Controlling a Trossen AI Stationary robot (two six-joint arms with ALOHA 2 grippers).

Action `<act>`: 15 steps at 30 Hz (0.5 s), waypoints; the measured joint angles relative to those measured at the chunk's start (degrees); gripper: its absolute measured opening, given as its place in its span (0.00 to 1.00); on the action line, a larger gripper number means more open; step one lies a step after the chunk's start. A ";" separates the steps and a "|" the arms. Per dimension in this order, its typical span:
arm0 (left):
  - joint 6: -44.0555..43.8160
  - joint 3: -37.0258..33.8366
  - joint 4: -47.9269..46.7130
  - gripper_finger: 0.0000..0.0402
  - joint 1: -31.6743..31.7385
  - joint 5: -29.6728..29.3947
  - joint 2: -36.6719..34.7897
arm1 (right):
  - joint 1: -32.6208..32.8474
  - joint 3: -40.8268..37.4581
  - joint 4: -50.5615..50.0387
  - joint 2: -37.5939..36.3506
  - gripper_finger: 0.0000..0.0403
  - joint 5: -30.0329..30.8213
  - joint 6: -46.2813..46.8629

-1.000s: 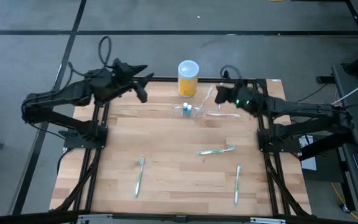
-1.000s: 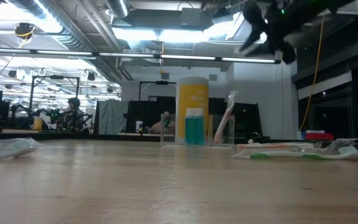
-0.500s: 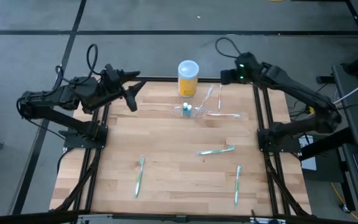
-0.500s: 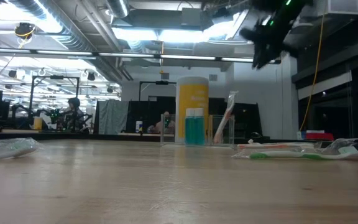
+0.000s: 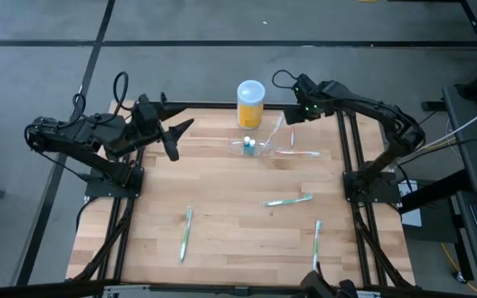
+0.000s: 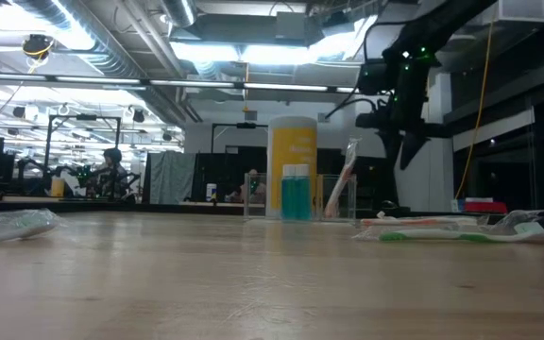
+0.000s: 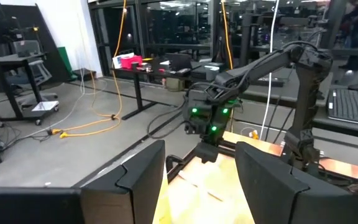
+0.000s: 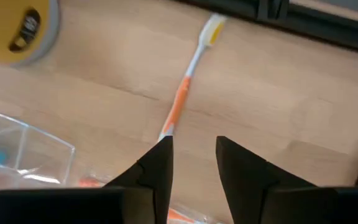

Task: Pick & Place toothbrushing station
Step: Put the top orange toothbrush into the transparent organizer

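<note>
On the wooden desk (image 5: 222, 207), the clear toothbrushing station (image 5: 263, 147) stands by the back edge. Right gripper (image 5: 291, 115) hovers to the right of it, jaws parted, empty. Left gripper (image 5: 176, 141) waits apart, jaws parted, empty.

Holder (image 8: 23, 152): cut off at right wrist frame edge. Orange toothbrush (image 8: 182, 99): lower end hidden behind right gripper (image 8: 191, 155) fingers.

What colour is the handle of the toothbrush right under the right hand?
Orange, fading to white, with a yellow-and-white head: the toothbrush shows best in the right wrist view.
</note>
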 joint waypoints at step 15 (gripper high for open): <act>1.13 0.00 0.04 0.48 -3.18 -2.99 0.00 | 1.31 -11.60 6.61 1.86 0.31 -3.59 5.21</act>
